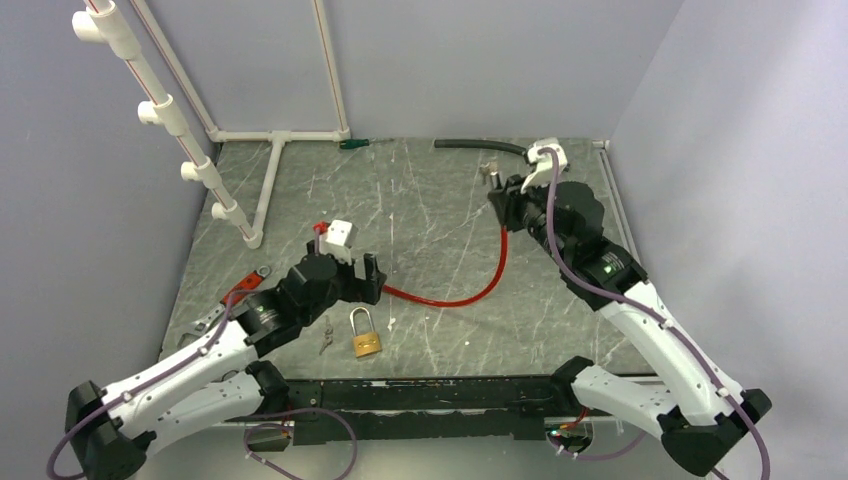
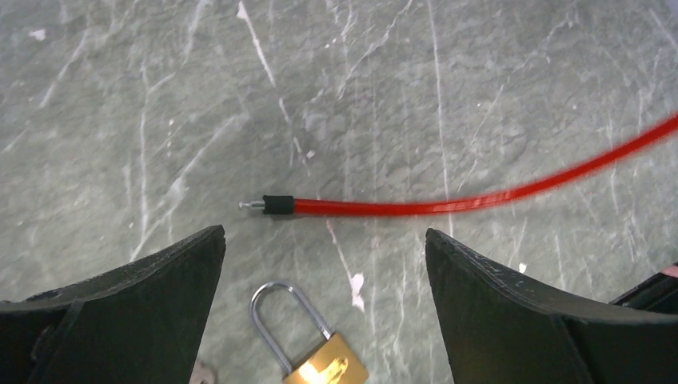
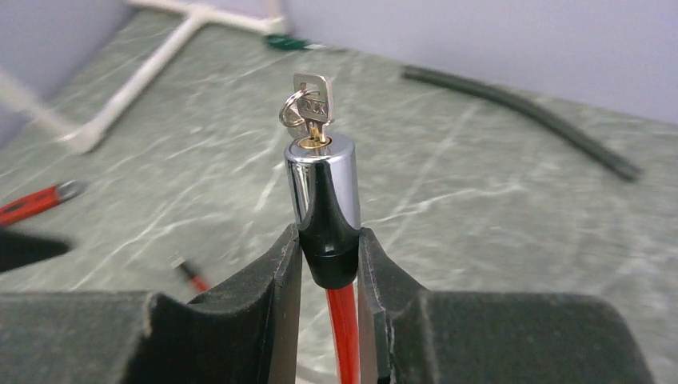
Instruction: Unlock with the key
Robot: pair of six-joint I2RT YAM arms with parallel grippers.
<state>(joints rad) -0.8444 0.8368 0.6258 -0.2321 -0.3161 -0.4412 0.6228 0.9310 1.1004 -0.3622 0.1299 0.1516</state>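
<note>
two grippers in play: the right gripper (image 3: 329,260) pinches the black collar of the chrome lock cylinder (image 3: 320,188), upright above the worktop (image 3: 480,208), key (image 3: 312,100) seated in its top. the left gripper (image 2: 324,236) hangs spread wide near the free tip of the red cable (image 2: 480,198), brass padlock (image 2: 324,364) just beside.

White pipe frame (image 1: 272,170), black hose (image 1: 480,146), perhaps a green screwdriver (image 1: 354,144), far back.

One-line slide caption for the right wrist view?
Right gripper clamps the chrome cable-lock cylinder, key seated in its top.
</note>
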